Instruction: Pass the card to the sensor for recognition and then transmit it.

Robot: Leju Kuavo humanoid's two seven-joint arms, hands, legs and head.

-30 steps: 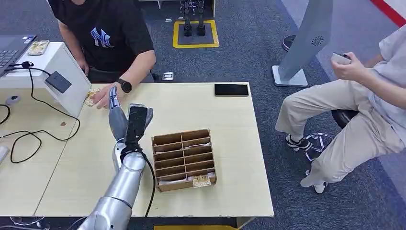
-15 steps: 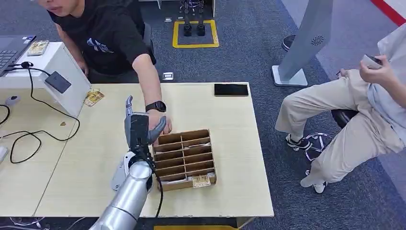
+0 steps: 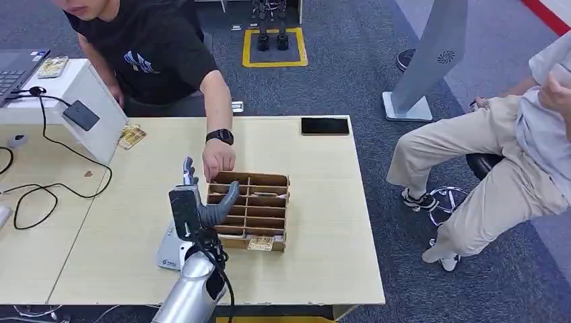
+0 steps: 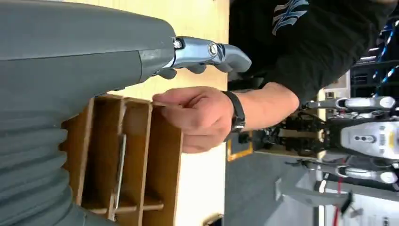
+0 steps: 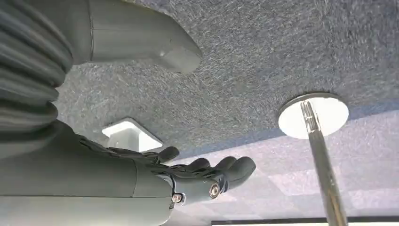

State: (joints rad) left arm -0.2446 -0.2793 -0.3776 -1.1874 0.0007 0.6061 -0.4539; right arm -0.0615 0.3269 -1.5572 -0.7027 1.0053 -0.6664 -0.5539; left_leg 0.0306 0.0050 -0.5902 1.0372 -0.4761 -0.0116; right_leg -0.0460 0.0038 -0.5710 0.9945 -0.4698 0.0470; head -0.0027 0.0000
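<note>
While a gold-printed card [image 3: 131, 136] lies flat on the table [image 3: 323, 222] just beside the white sensor box [image 3: 94, 111], the left hand [image 3: 196, 202] is raised at the near-left corner of the brown divided card box [image 3: 259, 208] — fingers apart, holding nothing. A person's hand [image 3: 219, 160] touches the box's far-left corner; another card [image 3: 260, 243] leans at the box's near wall. A black phone [image 3: 325, 126] lies at the far table edge. The right hand [image 5: 197, 176] hangs over grey carpet [image 5: 282, 47], fingers loosely spread and empty.

Pale table [image 3: 323, 222] — divider box [image 3: 259, 202], phone [image 3: 325, 126], card [image 3: 131, 137]
</note>
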